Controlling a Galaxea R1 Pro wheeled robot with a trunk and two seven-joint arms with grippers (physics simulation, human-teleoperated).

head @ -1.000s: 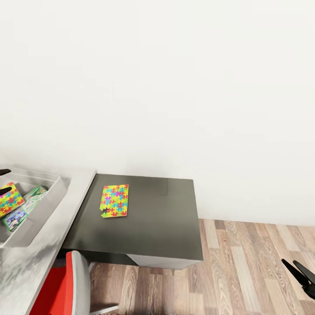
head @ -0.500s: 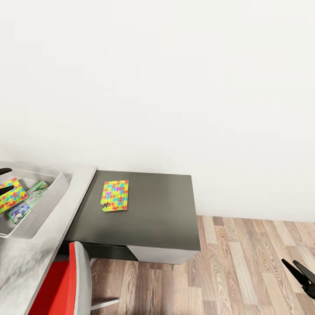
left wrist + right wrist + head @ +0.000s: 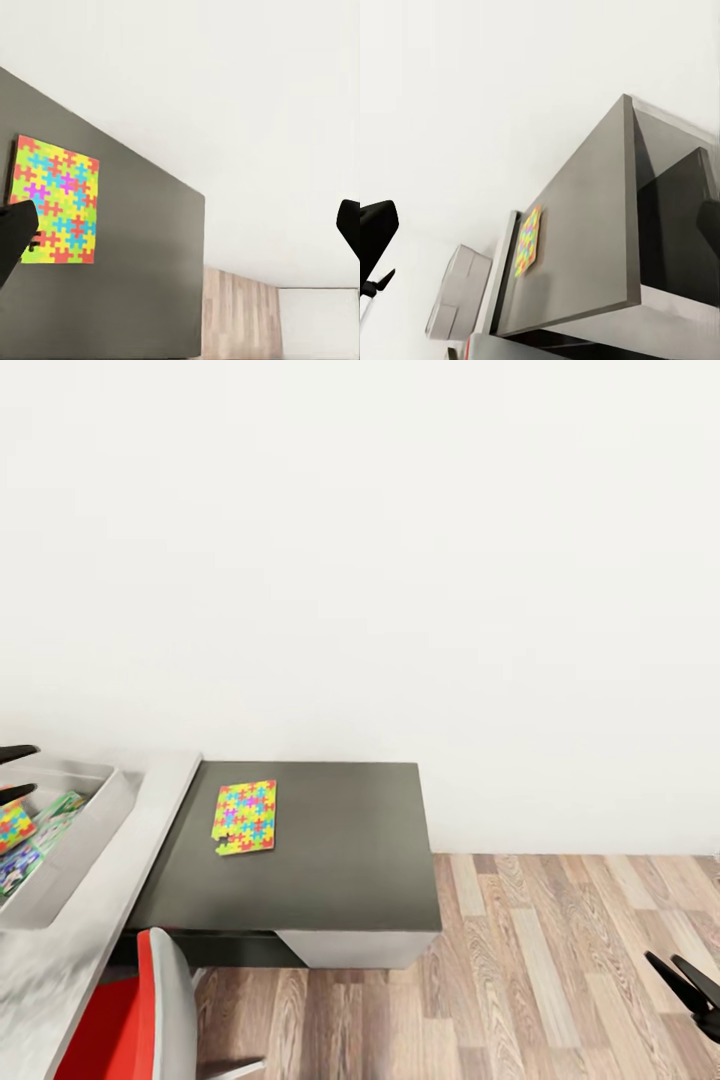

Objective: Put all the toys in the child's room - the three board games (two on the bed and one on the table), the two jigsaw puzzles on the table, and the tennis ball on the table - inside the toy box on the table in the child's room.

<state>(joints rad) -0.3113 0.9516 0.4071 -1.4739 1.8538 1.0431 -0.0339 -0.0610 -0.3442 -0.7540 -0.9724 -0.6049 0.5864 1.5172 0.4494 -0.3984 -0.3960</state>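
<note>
One jigsaw puzzle [image 3: 245,817] lies flat on the dark grey cabinet top [image 3: 340,850] that joins the pale table [image 3: 100,920]; the left wrist view looks down on this puzzle [image 3: 56,199], and the right wrist view has it [image 3: 529,241] small and far off. The grey toy box [image 3: 75,835] stands on the table at the picture's left edge, holding another puzzle card [image 3: 12,825] and board games [image 3: 55,810]. My left gripper [image 3: 12,773] hovers open over the box. My right gripper [image 3: 685,975] hangs open and empty over the floor, far right.
A red chair with a grey back [image 3: 130,1010] is tucked under the table's front edge. Wooden floor [image 3: 560,960] stretches to the right of the cabinet. A plain white wall runs behind everything.
The whole view has shifted right, so the table, the toy box and the puzzle sit further left in the picture. The right gripper keeps its place in the picture; the left one has come a little further right.
</note>
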